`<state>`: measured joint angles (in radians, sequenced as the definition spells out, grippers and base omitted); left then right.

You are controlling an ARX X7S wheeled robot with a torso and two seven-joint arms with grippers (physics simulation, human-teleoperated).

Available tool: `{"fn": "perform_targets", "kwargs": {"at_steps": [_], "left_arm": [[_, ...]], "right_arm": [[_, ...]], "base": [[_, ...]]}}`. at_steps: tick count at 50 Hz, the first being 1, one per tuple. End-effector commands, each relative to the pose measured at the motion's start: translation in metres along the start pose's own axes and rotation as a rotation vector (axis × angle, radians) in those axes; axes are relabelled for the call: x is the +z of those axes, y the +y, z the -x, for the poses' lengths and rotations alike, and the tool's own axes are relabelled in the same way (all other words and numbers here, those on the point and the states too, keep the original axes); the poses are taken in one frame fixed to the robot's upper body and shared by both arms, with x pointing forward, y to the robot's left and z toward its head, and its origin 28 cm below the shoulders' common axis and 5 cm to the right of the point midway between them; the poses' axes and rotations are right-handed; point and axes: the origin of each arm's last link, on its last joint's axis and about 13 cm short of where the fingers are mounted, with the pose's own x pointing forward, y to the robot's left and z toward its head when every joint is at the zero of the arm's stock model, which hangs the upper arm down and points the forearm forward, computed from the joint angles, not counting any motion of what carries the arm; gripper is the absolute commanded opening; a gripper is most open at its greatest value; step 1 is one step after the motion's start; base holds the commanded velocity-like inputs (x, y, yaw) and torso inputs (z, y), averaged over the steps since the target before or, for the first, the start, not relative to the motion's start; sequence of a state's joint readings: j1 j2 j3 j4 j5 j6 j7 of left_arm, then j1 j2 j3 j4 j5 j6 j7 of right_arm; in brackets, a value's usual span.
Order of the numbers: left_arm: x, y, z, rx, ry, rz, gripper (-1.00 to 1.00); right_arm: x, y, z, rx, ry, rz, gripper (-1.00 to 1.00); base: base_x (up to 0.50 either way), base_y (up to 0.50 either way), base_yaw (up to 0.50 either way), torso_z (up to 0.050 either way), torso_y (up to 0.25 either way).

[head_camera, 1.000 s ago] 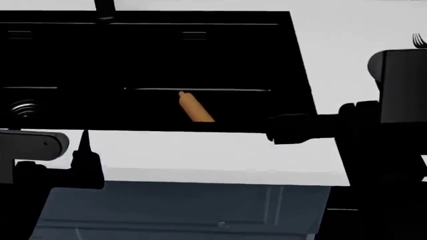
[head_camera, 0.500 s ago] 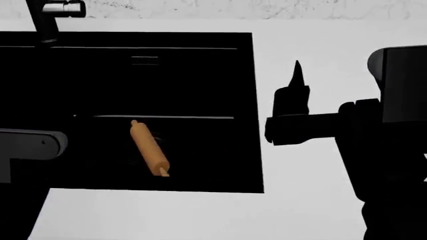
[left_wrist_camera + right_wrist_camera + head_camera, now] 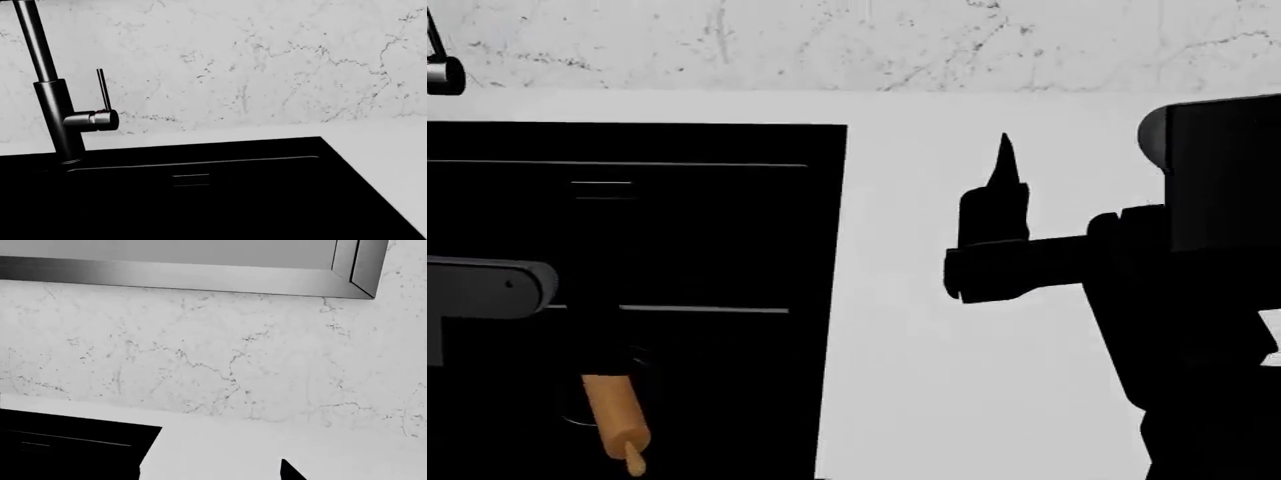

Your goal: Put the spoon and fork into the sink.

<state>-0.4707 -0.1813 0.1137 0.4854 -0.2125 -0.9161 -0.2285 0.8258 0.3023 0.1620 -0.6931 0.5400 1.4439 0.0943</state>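
**Black sink beside pale worktop, spoon and fork out of sight**

The sink is a matte black rectangle with straight edges, its long axis running across the head view, set into a smooth white worktop under a veined marble wall. A tan wooden rolling pin lies in the basin, knob end toward the robot. The tall black faucet stands upright at the rim. The right gripper hangs over the worktop; whether either arm's jaws are released or clenched I cannot tell

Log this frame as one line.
sink: rolling pin inside | spoon, fork: not in view | right gripper: over counter, state unclear
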Motion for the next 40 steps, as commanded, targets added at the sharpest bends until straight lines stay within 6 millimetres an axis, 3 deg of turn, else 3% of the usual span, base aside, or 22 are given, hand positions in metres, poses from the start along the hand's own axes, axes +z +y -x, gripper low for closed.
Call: {"fn": "perform_targets", "kwargs": {"at_steps": [1,8,16,28,40], "left_arm": [[0.0,0.002,-0.002,-0.005,0.009,0.012,1.0],[-0.001,0.002,-0.001,-0.004,0.012,0.012,1.0],[-0.001,0.003,-0.002,-0.001,0.017,0.014,1.0],[-0.002,0.004,-0.003,-0.002,0.02,0.016,1.0],[-0.007,0.005,-0.003,0.004,0.032,0.014,1.0]], "right_arm": [[-0.002,0.002,0.0,0.001,0.03,0.007,1.0],[0.002,-0.003,-0.003,0.009,0.085,0.0,1.0],[0.012,-0.037,-0.02,-0.119,0.213,-0.049,1.0],[-0.01,-0.058,-0.044,-0.213,0.387,-0.092,1.0],[-0.031,-0.073,-0.057,-0.375,0.515,0.007,1.0]], "base": [[0.0,0.0,0.0,0.0,0.012],[0.0,0.0,0.0,0.0,0.0],[0.0,0.0,0.0,0.0,0.0],[0.0,0.0,0.0,0.0,0.0],[0.0,0.0,0.0,0.0,0.0]]}}
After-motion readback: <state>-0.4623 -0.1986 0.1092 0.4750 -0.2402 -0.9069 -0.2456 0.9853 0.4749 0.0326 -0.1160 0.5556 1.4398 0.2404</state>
